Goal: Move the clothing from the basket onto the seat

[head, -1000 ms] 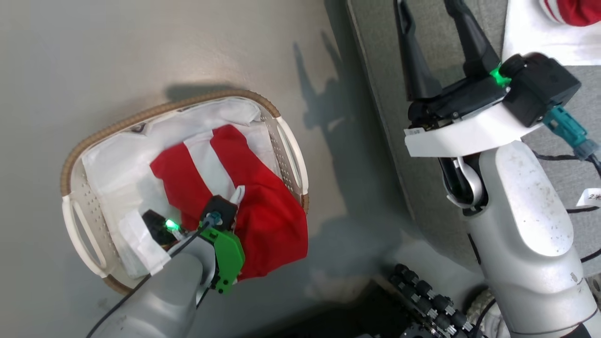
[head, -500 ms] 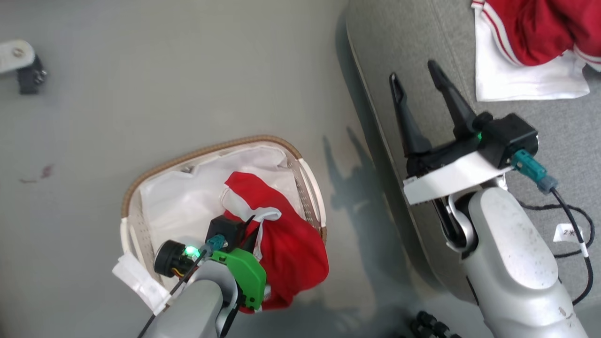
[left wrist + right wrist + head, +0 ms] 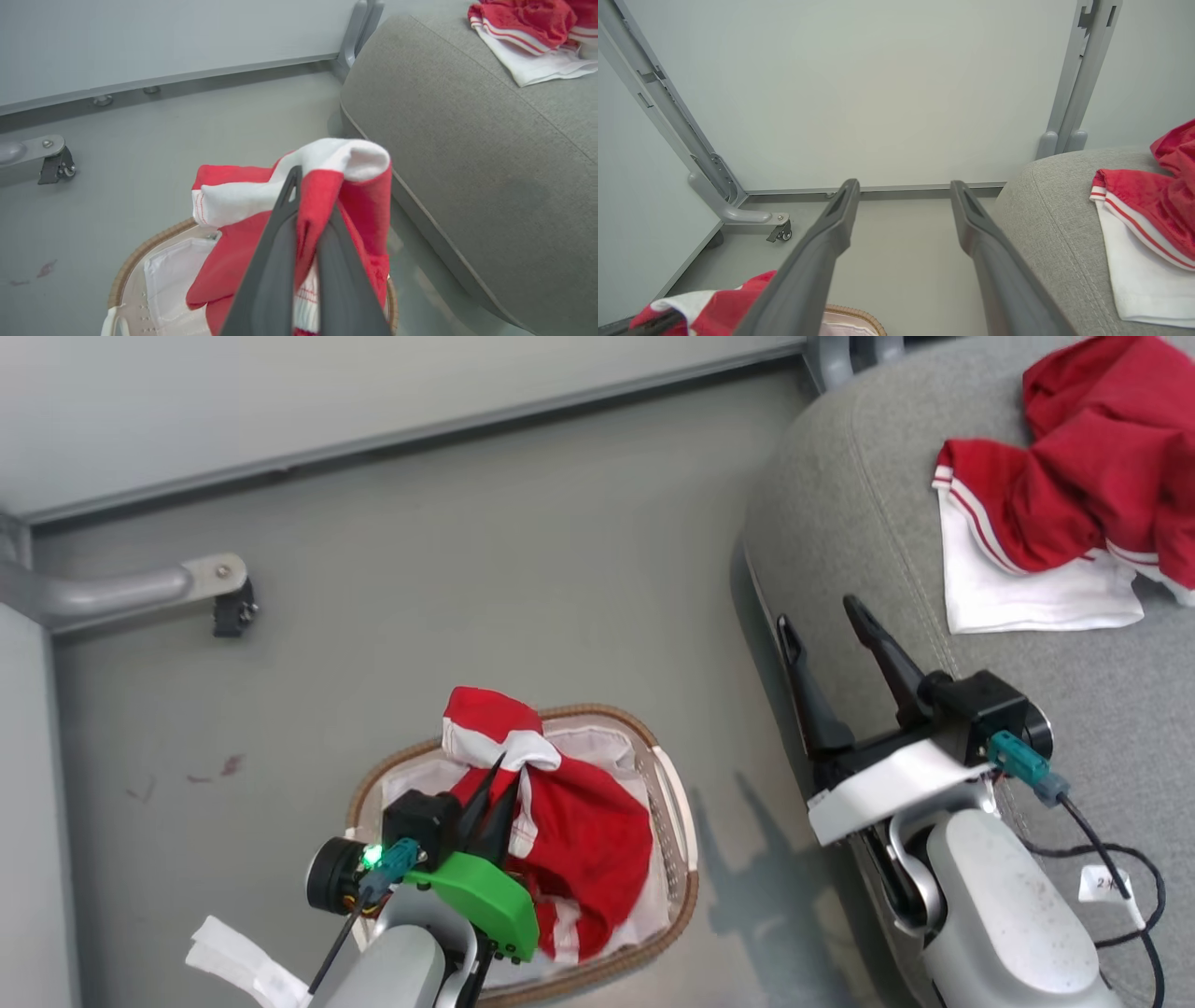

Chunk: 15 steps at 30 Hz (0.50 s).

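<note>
A red and white garment (image 3: 579, 840) hangs half out of the white, brown-rimmed basket (image 3: 686, 887) on the floor. My left gripper (image 3: 499, 775) is shut on a bunched fold of it, holding that fold above the basket. In the left wrist view the dark fingers (image 3: 280, 242) pinch the red and white cloth (image 3: 355, 161) over the basket's rim (image 3: 135, 261). The grey seat (image 3: 868, 523) is to the right, with more red and white clothing (image 3: 1055, 523) lying on it. My right gripper (image 3: 819, 614) stands open and empty above the seat's left edge.
A grey frame leg with a small caster (image 3: 219, 593) stands on the floor at the far left, along the pale wall (image 3: 878, 93). A black cable with a paper tag (image 3: 1102, 882) hangs from my right gripper alongside the arm. Bare floor separates basket and seat.
The head camera has tilted up, so the whole picture has shifted. My left gripper has risen out of the basket with the garment's fold pinched in it. The right gripper stays open.
</note>
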### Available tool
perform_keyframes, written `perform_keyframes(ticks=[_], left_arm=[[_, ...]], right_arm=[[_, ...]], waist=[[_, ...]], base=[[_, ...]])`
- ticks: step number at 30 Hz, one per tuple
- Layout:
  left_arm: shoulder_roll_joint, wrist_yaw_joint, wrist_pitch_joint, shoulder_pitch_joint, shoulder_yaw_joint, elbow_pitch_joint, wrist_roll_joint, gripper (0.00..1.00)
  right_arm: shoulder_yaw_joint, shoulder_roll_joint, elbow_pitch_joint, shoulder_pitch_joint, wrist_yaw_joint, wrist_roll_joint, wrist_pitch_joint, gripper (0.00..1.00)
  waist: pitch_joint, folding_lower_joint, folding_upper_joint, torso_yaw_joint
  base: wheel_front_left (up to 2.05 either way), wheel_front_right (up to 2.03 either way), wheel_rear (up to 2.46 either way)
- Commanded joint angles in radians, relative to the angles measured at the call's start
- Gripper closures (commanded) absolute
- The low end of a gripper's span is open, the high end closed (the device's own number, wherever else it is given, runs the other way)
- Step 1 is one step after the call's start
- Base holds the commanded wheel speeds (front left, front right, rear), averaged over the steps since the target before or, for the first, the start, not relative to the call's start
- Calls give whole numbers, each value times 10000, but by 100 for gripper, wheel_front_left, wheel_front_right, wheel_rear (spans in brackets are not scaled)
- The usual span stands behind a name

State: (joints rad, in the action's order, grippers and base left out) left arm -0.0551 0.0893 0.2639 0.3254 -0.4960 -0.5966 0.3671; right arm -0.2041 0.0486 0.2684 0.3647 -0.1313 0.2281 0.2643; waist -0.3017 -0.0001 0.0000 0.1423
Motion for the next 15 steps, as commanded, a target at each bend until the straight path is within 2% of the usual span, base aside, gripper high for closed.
perform_keyframes(ticks=[1,9,15], left_arm=[[-9,72,6,-238,155,255,-95,100],[34,243,7,-529,885,1977,-274,100],[35,92,7,-162,1004,2848,-28,100]], right_arm=[[33,47,54,-246,12,-46,1,0],[63,47,268,-1041,12,-128,1,0],[26,46,478,-1549,10,-161,1,0]], waist=[[927,1,0,-521],[1771,1,0,-629],[2272,1,0,-678]], base=[[0,0,0],[0,0,0],[0,0,0]])
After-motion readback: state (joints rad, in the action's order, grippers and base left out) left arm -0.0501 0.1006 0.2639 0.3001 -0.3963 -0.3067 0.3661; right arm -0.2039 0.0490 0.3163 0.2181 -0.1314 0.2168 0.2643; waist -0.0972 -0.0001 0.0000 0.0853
